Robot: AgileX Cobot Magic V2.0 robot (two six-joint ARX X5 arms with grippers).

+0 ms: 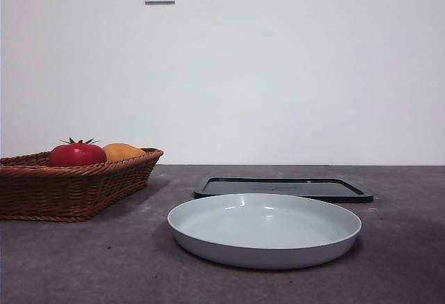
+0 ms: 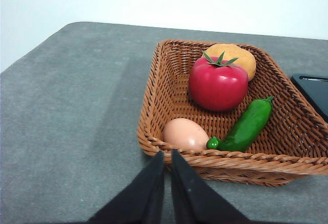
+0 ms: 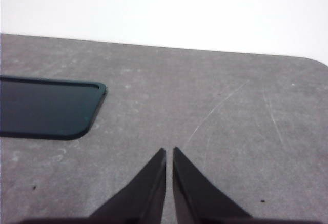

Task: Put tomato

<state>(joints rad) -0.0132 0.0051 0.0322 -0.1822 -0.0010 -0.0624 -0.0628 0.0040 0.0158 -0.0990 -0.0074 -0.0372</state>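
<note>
The tomato point(image 1: 76, 154) is glossy red with a dark green stem. It lies in a brown wicker basket point(image 1: 42, 186) at the left of the front view. In the left wrist view the tomato point(image 2: 218, 84) sits in the middle of the basket point(image 2: 154, 101). My left gripper point(image 2: 167, 155) is shut and empty, just outside the basket's near rim. My right gripper point(image 3: 169, 151) is shut and empty over bare table, away from the tomato. Neither gripper shows in the front view.
An orange-yellow fruit point(image 2: 233, 57), a green pepper point(image 2: 246, 125) and an egg point(image 2: 185, 134) share the basket. A white round plate point(image 1: 264, 229) stands front centre. A black flat tray point(image 1: 281, 188) lies behind it, also in the right wrist view point(image 3: 46, 108).
</note>
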